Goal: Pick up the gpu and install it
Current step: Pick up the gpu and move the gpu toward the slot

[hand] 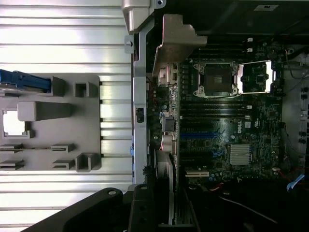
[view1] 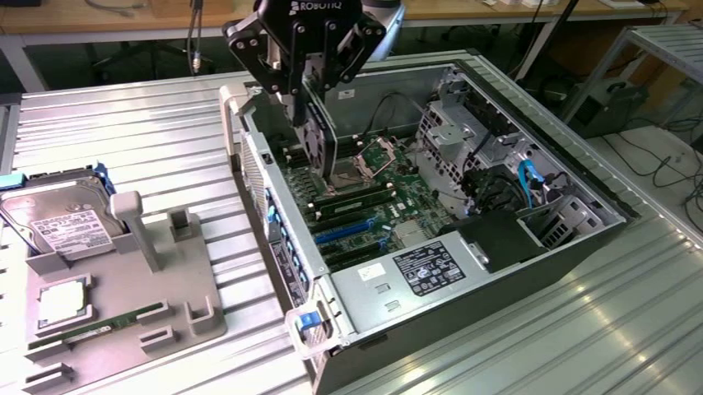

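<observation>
**Exterior view**
- 1 gripper [view1: 309,97], clenched on 1 gpu [view1: 319,141].
- The card hangs upright above the open computer case [view1: 462,329], just in from the case's slotted rear wall. Its lower edge is still well above the motherboard [view1: 412,197]. It doesn't touch a slot.
- Inside the case:
  - 1 CPU socket [view1: 349,170] with its lid flipped open
  - 2 blue expansion slots [view1: 342,228], nearer the case's power supply end than the card
  - 1 blue cable [view1: 525,177] by the drive cage
  - 1 power supply box [view1: 423,267] with a black label, at the case's near end
- Outside the case, off its rear wall, 1 grey tray [view1: 148,284] sits on the ribbed metal table [view1: 143,123]. It holds 1 hard drive [view1: 61,222], 1 CPU chip [view1: 62,300] and 1 RAM stick [view1: 104,323].

**Wrist view**
- The gripper [hand: 161,215] is dark, with the gpu [hand: 170,193] edge-on between its fingers [hand: 140,212]. The card runs above the case [hand: 139,96], just in from its rear wall.
- The motherboard [hand: 227,130] lies deeper inside the case, with 1 open socket [hand: 215,77] and 1 finned heatsink [hand: 240,154].
- The tray [hand: 72,130] sits outside the case wall on the table [hand: 63,29], with 1 chip [hand: 12,123] and 1 RAM stick [hand: 29,149].
</observation>
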`<state>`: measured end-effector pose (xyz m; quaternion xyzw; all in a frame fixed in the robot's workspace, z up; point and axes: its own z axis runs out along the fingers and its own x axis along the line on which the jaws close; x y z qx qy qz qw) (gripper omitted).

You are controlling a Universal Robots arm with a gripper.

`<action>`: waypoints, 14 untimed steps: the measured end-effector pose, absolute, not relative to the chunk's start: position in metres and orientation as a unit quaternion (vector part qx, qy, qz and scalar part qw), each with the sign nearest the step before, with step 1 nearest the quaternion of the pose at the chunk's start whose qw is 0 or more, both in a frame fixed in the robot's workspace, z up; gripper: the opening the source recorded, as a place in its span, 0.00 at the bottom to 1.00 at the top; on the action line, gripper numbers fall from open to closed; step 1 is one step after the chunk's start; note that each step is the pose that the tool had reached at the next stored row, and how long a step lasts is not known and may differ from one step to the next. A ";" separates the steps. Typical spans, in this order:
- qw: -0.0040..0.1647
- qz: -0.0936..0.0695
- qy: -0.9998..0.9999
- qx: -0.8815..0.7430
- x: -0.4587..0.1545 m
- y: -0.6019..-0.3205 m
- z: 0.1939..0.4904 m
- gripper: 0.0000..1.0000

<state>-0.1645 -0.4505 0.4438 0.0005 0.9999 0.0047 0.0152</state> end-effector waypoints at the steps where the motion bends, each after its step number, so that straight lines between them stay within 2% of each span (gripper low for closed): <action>1: 0.015 0.005 1.000 0.001 -0.163 -0.451 0.444 0.27; 14: 0.015 0.004 1.000 0.001 -0.150 -0.451 0.444 0.27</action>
